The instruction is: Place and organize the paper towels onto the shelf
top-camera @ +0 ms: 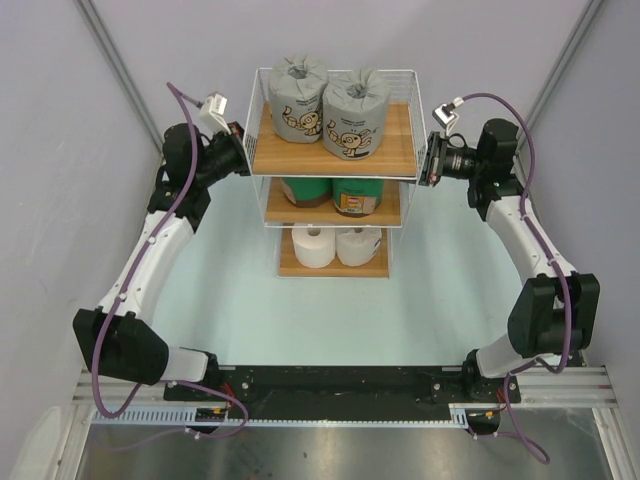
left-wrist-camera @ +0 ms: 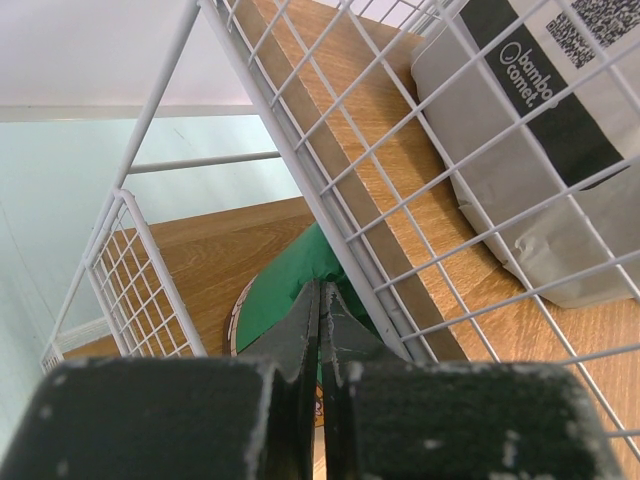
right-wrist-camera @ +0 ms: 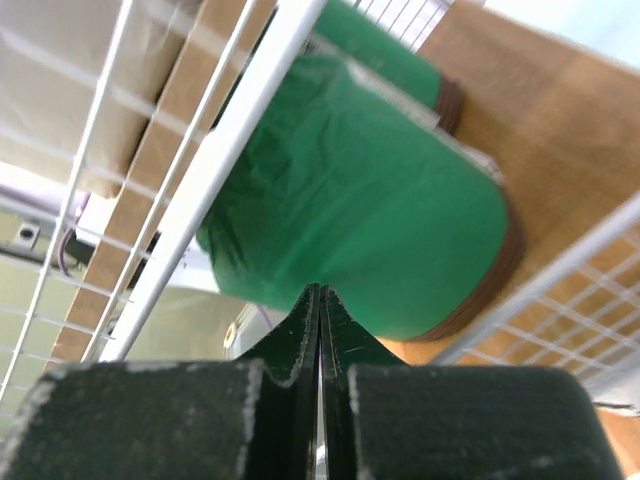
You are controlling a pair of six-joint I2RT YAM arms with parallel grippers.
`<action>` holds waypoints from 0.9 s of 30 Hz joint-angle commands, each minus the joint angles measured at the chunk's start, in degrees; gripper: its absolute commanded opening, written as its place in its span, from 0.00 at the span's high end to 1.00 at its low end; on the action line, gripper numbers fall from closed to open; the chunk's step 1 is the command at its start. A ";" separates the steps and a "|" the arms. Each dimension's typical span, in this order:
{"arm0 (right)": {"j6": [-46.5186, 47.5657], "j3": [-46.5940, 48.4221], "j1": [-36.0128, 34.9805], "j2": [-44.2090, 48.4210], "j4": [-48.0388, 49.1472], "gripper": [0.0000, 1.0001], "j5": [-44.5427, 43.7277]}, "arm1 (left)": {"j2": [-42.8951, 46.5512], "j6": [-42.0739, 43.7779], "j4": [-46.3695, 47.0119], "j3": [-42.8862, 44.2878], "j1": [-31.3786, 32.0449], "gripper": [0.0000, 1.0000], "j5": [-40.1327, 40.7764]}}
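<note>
Beside shelf (top-camera: 400, 140): left hand (top-camera: 240, 150), right hand (top-camera: 431, 158).

Grey roll (left-wrist-camera: 500, 190) wrapper reads "bambo comet." (QR code (left-wrist-camera: 600, 18) beside).

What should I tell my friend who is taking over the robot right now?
Left claw: shut, pinching a green roll's wrapper, beside the shelf's left wire side.
Right claw: shut, holding nothing, beside the shelf's right side.
Grey rolls: both upright on the top board.
Green rolls: both on the middle board.
White rolls: both on the bottom board.
Done: all six rolls are on the shelf, sorted by colour, one pair per tier.
Left: probably just let go of the wrapper and pull both arms back from the wire frame.
</note>
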State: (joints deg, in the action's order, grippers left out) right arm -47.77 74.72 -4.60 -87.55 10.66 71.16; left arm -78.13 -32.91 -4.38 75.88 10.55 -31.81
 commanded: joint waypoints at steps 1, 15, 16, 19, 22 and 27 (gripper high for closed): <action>6.27 2.45 -1.37 3.87 -6.60 1.00 3.46 | 0.96 1.26 -1.33 0.06 3.43 1.00 -5.89; 4.71 2.45 -3.48 2.91 -6.88 1.00 3.20 | 0.96 1.26 -1.68 0.15 3.60 1.00 -5.80; 4.01 2.45 -3.75 2.39 -5.40 1.00 2.94 | 0.96 1.26 -1.77 0.15 3.78 1.00 -5.89; 1.19 2.45 -4.10 1.51 -2.41 1.00 1.45 | 0.78 1.26 -1.86 0.15 4.04 1.00 -5.81; -1.88 2.45 -4.54 0.98 0.67 1.00 -0.14 | 0.87 1.61 -2.29 0.15 4.48 1.00 -5.81; -5.58 2.45 -5.42 -0.78 4.37 1.00 -2.42 | 1.40 1.70 -2.30 -0.55 5.10 1.00 -5.72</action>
State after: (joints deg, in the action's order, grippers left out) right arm -49.43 74.72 -8.16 -86.70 9.26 71.94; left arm -78.13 -32.88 -4.51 75.88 10.87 -31.11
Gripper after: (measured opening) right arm 0.008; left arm 0.005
